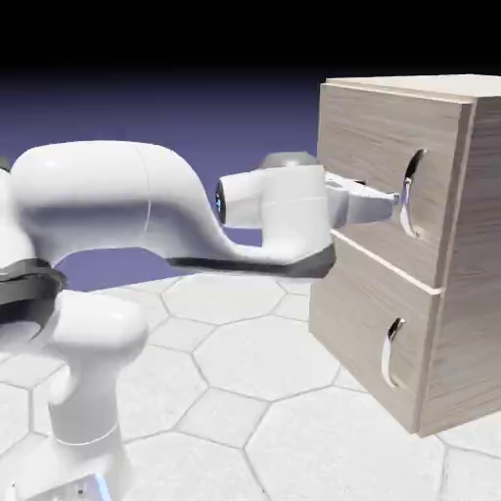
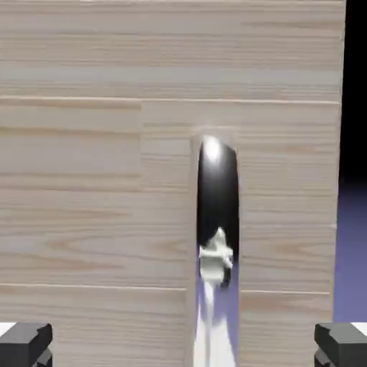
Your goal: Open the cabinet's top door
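exterior view: jaws spread wide at top door (image 1: pixel 377 166) handle (image 1: pixel 411 196)

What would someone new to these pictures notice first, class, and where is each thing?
First, the big white arm reaching from the exterior view's left, its open claw at the top door's curved silver handle. Next, the light-wood cabinet at the right, both panels shut. In the hand view the handle stands upright between the fingertips.

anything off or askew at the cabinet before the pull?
Nothing stands out. The cabinet sits square, both panels flush and shut. The hand is open at the top door's handle, which runs straight between the fingertips in the hand view.
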You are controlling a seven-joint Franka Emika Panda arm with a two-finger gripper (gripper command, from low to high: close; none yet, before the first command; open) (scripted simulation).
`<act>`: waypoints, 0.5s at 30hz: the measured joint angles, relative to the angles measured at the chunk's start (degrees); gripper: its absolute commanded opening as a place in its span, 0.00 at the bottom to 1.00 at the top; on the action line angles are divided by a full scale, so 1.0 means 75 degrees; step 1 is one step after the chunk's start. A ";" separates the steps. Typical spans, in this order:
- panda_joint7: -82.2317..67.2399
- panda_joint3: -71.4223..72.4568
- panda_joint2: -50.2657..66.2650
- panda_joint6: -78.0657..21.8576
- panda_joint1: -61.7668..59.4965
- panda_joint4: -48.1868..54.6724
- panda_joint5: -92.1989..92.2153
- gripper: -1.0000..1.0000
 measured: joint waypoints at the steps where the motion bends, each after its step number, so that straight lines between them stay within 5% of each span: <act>1: 0.0248 -0.0125 -0.0042 -0.0027 0.0116 0.0051 -0.0332 1.00; 8: 0.0561 -0.1126 0.0387 -0.0170 0.1587 0.1134 -0.0760 1.00; 9: 0.0564 -0.1147 0.0398 -0.0173 0.1619 0.1159 -0.0764 0.00; 15: 0.0553 -0.0267 0.0568 -0.0786 0.0512 0.0265 -0.0170 0.00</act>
